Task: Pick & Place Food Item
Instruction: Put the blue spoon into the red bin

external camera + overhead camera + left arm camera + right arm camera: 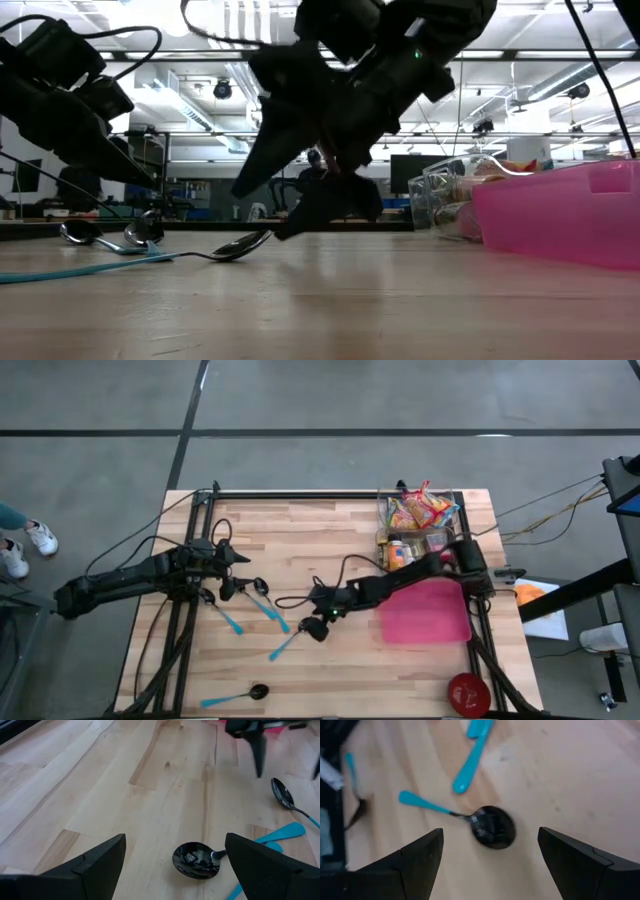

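Two claws hang wide and empty over the spoons; the right claw (318, 628) should centre its fingers across the spoon (492, 826) at mid-table, while the left claw (232, 588) waits.

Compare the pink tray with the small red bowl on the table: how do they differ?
The pink rectangular tray is flat-sided and square-cornered; the small red bowl is round. The tray is clearly larger than the bowl. The tray lies by the clear bin of snack packets, while the bowl sits alone at the table's corner. Both rest on the wooden table, on the right arm's side.
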